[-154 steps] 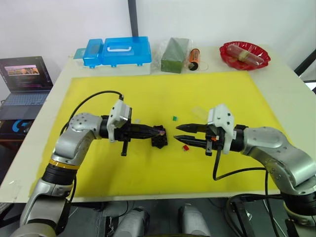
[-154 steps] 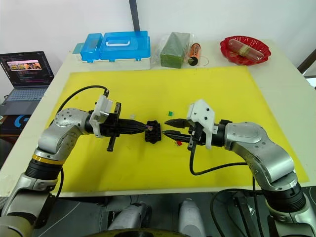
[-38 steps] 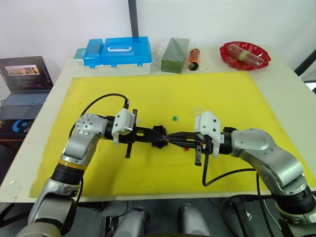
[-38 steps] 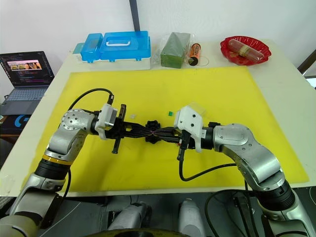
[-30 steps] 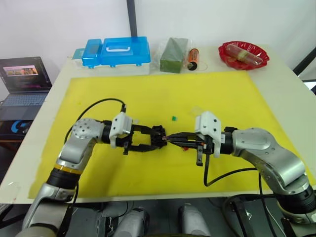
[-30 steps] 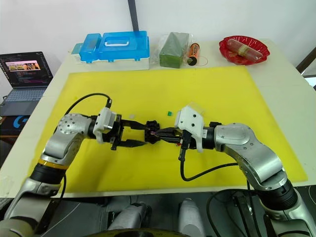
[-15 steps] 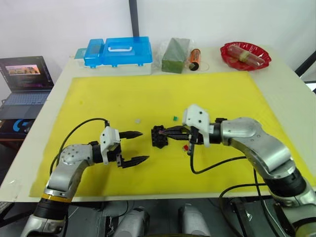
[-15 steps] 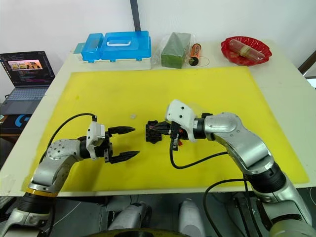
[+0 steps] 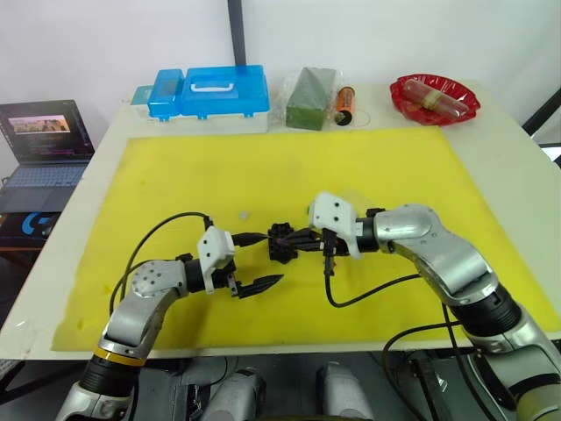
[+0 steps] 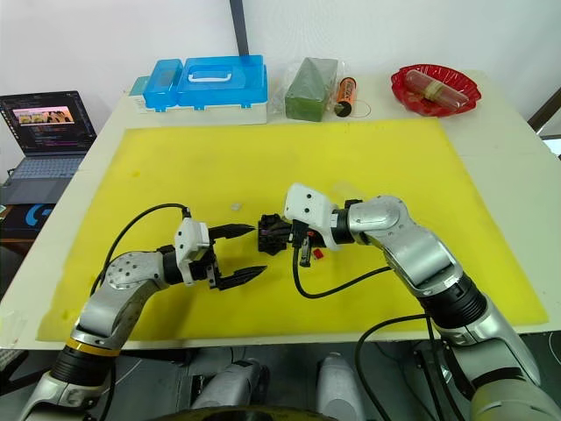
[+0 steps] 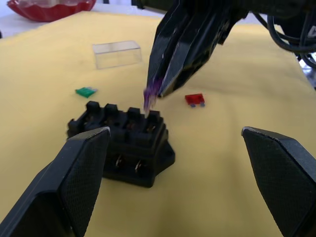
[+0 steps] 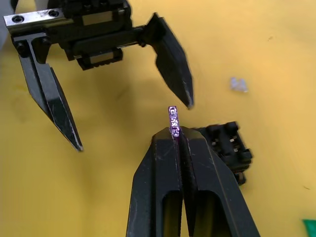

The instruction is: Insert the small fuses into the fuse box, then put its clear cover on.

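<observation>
Purple fuse held over the fuse box

The purple fuse (image 11: 149,96) is pinched in the closed right gripper (image 12: 174,129) just above the fuse box (image 11: 122,143); it should be aligned upright over a slot, while the left gripper (image 10: 248,253) is spread open beside.

The fuse box (image 9: 282,242) sits on the yellow mat (image 9: 175,175) with bare mat all around it. The right gripper (image 11: 160,86) hangs over its top with the purple fuse (image 11: 149,97). The left gripper (image 9: 259,260) blocks the near left side, fingers (image 12: 173,61) spread wide. The green fuse (image 11: 86,92), red fuse (image 11: 195,99) and clear cover (image 11: 117,54) lie just past the box.
</observation>
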Controlling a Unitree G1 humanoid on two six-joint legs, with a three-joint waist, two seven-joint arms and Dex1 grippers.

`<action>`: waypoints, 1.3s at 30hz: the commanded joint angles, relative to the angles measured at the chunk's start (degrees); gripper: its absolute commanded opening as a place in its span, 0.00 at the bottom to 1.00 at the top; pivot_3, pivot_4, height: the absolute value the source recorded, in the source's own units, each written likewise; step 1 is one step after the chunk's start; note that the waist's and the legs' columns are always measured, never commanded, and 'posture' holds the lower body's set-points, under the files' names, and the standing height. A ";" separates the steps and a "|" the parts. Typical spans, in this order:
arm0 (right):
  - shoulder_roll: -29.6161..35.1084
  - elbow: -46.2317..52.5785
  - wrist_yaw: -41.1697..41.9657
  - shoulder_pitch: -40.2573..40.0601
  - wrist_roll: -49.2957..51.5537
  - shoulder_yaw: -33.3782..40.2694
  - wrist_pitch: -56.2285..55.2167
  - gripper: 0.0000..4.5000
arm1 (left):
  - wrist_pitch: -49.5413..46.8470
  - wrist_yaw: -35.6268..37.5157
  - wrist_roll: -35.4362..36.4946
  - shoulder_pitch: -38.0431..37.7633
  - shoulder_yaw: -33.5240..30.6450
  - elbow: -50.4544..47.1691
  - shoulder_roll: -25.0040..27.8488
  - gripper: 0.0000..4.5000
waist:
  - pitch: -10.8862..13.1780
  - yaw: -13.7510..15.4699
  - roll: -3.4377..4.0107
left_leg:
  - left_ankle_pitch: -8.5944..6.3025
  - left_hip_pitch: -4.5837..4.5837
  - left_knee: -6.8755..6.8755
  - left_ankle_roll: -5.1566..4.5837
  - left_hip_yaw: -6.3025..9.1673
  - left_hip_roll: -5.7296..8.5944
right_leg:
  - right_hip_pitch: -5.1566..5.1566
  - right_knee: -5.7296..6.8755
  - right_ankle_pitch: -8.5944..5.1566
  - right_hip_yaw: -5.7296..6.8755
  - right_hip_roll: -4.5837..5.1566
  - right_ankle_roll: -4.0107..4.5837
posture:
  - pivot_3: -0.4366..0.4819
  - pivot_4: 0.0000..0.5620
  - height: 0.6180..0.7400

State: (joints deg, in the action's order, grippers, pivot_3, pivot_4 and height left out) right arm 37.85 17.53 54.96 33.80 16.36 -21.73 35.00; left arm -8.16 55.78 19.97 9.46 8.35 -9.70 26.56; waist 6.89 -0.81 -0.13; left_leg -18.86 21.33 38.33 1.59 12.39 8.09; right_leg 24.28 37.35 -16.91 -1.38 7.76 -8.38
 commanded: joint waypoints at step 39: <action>-2.74 -6.55 7.83 2.67 -6.48 -0.25 -7.38 0.00 | -2.40 -1.48 -0.46 2.58 0.02 -1.70 -0.90 1.00 | 0.00 0.00 0.00 | 0.00 0.00 0.00 0.00 0.00 0.00 | 0.01 0.00 0.00 0.00 0.00 0.00 | 0.48 0.27 1.00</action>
State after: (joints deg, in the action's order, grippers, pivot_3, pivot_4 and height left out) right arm 35.75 10.29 62.43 35.35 9.97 -22.24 28.36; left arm -10.94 54.55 19.23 12.02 8.45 -9.97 25.62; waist 6.89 -0.81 -0.13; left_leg -18.86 21.34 38.34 1.60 12.39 8.09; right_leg 24.29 37.35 -16.91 -1.38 7.76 -8.38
